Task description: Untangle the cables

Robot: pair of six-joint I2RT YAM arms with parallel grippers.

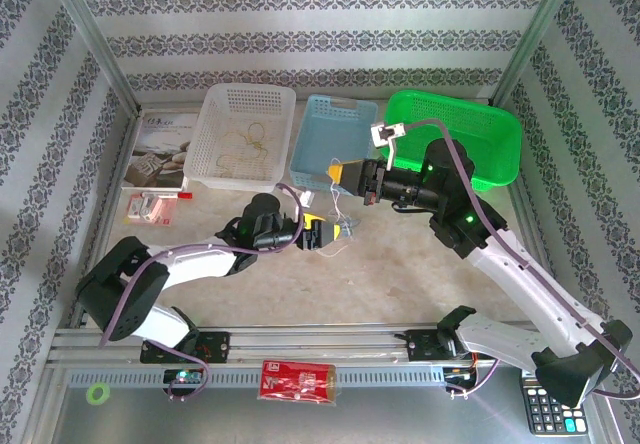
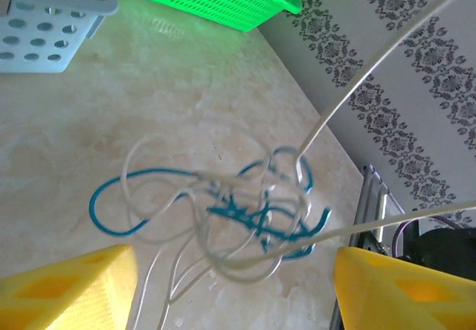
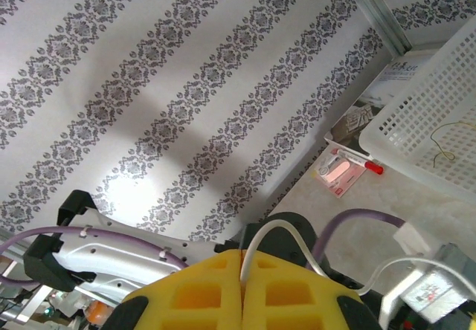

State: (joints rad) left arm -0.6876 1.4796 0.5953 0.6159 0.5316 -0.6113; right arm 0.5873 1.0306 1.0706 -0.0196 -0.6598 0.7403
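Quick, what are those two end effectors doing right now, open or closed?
Left end effector: open, above the tangled cables.
Right end effector: closed on a white cable.

The worktop point(image 2: 186, 85) is showing a smooth, pale marbled face that is catching a soft sheen. The cables point(image 2: 245, 218) are looking like thin, slick plastic cord, the blue-green one glossy, the white one half-clear. The green basket point(image 1: 480, 129), blue basket point(image 1: 330, 114) and white basket point(image 1: 215, 114) are gleaming as perforated moulded plastic. The right claw point(image 3: 241, 289) is wearing matt yellow pads point(image 3: 197, 296). The frame rail point(image 1: 300, 344) is shining as ribbed bare metal.
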